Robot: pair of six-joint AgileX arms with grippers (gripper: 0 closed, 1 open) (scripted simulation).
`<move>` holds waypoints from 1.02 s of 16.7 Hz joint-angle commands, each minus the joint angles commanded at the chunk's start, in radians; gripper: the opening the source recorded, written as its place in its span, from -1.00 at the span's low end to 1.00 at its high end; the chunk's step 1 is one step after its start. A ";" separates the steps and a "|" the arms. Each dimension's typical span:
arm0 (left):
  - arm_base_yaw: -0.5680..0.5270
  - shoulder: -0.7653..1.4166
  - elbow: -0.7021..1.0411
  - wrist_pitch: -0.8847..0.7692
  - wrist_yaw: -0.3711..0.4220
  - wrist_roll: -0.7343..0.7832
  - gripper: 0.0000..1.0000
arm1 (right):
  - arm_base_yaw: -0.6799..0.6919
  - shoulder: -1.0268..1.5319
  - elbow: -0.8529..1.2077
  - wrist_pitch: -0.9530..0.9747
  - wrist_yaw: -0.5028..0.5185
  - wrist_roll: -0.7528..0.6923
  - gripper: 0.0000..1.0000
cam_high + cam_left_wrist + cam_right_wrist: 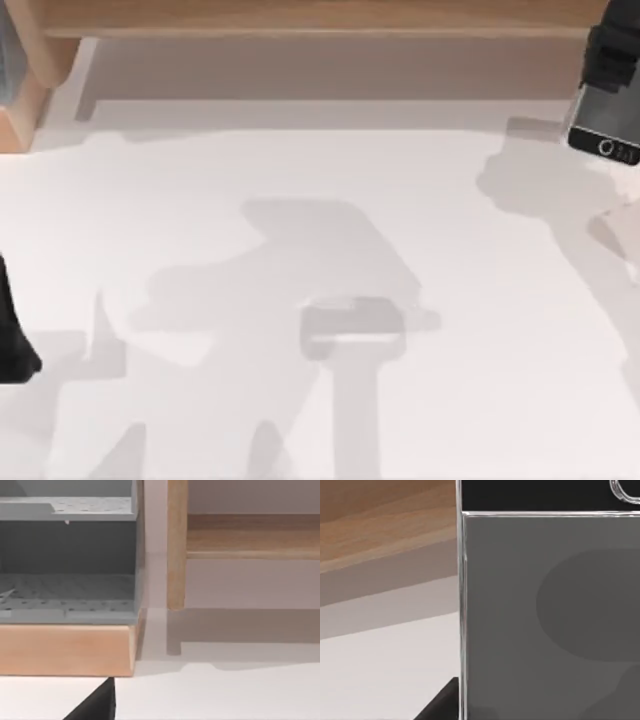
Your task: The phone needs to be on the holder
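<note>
A: Start close in; what does the right wrist view give you?

B: The phone (550, 615) pressed right up to the camera, grey screen under a black bezel, part of the round button at the frame's edge; a dark sliver by the phone's side edge may be a finger, but I cannot tell how the fingers stand.

A: And from above?

B: The top view puts that phone (603, 128) at the far right of the white table (300, 250), button end nearest, with the right gripper (612, 55) dark over its far end; it looks carried, clear of the tabletop, though the fingers themselves are hidden; what is likely the holder sits pale at the right edge, just nearer than the phone.

A: The left arm?

B: Its dark bulk (12, 330) rests at the left edge; I cannot tell its fingers' state; its wrist view looks out to a grey shelf unit (67, 555) on a wooden base, and a wooden post (176, 545) beyond.
</note>
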 joint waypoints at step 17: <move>0.000 0.000 0.000 0.000 0.000 0.000 1.00 | -0.373 -0.189 -0.356 0.378 -0.014 -0.374 -1.00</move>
